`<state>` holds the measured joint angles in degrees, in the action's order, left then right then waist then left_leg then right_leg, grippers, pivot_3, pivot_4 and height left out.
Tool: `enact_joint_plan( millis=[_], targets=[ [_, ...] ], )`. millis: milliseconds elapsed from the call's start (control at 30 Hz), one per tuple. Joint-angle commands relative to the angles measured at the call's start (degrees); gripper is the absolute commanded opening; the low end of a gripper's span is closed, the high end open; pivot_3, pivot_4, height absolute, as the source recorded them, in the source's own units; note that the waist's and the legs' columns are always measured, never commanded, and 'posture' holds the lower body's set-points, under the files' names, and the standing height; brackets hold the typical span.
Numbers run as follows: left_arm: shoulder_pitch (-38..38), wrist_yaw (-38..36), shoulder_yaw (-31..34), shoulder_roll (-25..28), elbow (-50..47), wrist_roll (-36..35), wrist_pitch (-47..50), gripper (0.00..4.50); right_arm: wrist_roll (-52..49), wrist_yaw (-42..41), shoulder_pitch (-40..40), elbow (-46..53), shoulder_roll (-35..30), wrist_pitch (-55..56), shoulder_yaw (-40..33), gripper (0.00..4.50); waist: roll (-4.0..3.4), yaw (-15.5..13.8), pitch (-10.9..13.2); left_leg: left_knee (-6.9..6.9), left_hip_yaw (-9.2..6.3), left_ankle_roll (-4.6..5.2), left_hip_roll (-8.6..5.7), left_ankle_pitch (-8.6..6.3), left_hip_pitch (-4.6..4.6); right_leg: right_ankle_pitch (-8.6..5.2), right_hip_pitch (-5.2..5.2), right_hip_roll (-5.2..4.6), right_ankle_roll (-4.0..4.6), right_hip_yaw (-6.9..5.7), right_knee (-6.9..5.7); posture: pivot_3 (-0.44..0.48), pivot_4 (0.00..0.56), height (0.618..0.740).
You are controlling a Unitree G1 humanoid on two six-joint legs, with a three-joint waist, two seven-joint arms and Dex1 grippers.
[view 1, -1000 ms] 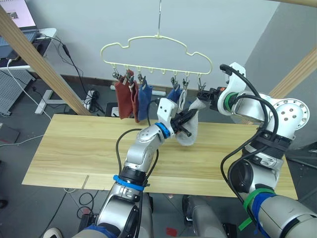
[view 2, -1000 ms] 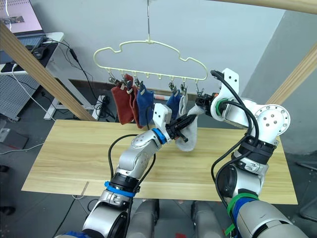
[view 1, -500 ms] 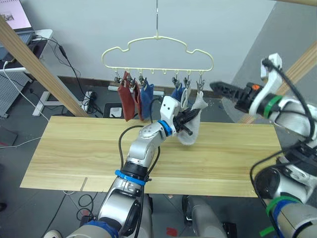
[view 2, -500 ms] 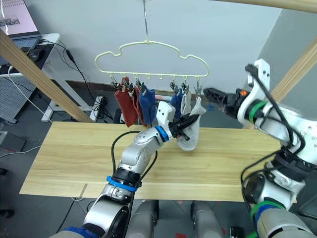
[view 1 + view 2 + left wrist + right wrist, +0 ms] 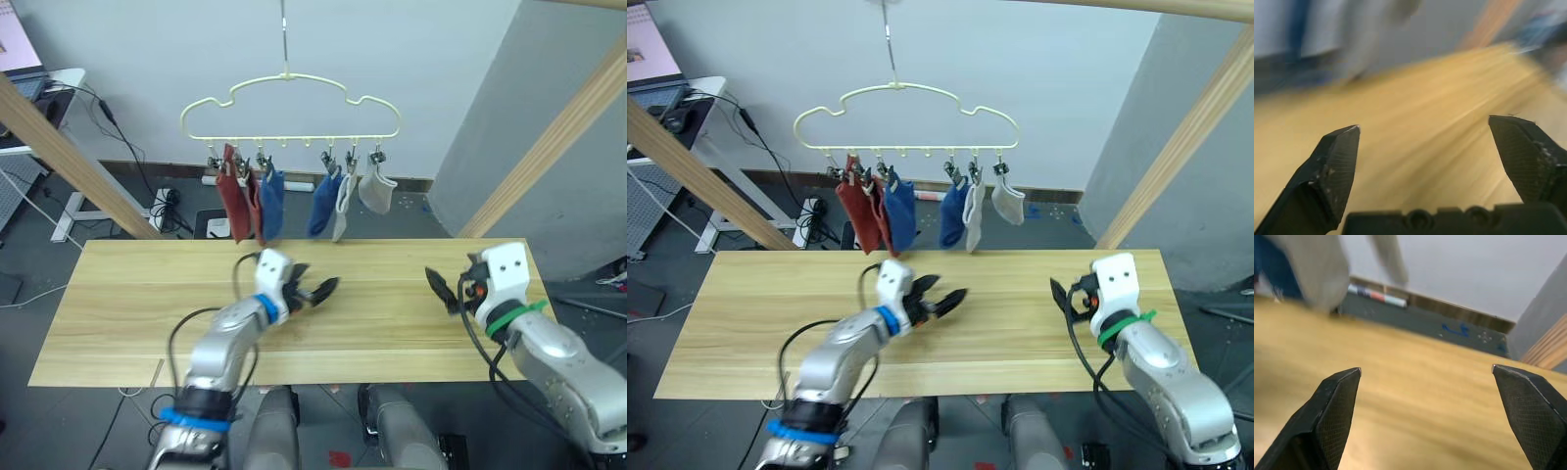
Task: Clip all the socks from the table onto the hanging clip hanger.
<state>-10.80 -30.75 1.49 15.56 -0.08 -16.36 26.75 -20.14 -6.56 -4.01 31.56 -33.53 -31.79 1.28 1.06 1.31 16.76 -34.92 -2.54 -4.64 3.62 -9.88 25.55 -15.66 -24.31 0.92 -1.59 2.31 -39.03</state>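
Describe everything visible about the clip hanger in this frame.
The clip hanger is thin pale-yellow wire with a wavy, cloud-like top, hanging by a slim metal hook above the far edge of the table. A straight lower bar carries a row of small dark clips. Six socks hang from them: two rust red, two blue, two light grey. Neither gripper touches it.

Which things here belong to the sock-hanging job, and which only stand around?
Job:
- six socks, all clipped
- clip hanger
- table
- left tool, right tool, both open

Around:
- wooden rail frame
- white desk
- floor cables
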Motion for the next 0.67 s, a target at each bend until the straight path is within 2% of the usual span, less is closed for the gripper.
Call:
enact_joint_plan(
  millis=[33, 167, 400, 667],
  targets=[
    [4.71, 1.98, 3.10, 4.56, -6.65, 1.93, -0.26, 4.46, 5.79, -1.94, -3.61, -3.28, 1.01, 8.68, -0.29, 4.50, 0.11, -0.88, -0.11, -0.02, -0.02, 0.02, -0.03, 0.02, -0.05, 0.04, 0.12, 0.00, -0.06, 0.03, 0.07, 0.148, 0.243, 0.740],
    [10.54, 4.66, 7.19, 8.38, -8.97, 2.55, 1.90, 4.46, 8.11, -2.78, -4.72, -6.12, 3.39, 11.31, -0.92, 4.50, 0.27, -1.82, -0.29, -0.02, 0.18, 0.04, -0.11, 0.01, -0.21, 0.01, 0.27, -0.13, 0.00, 0.24, 0.14, 0.178, 0.230, 0.740],
    [13.23, 10.59, 8.63, 8.51, -9.06, 5.99, 0.02, 4.46, 9.68, -4.50, -3.44, -9.30, 5.55, 10.24, -2.06, 4.50, 0.39, -3.43, -0.56, 0.01, 0.16, 0.03, -0.03, 0.01, -0.19, 0.02, 0.25, -0.10, 0.00, 0.13, 0.10, 0.208, 0.217, 0.740],
    [13.10, 9.47, 8.97, 8.74, -7.07, 4.95, -1.63, 4.46, 10.91, -4.04, -1.63, -11.71, 7.35, 8.13, -5.13, 4.50, 0.51, -4.29, -0.86, 0.03, 0.21, 0.03, -0.02, 0.01, -0.19, 0.02, 0.23, -0.10, 0.03, 0.15, 0.09, 0.209, 0.208, 0.740]
  ],
)
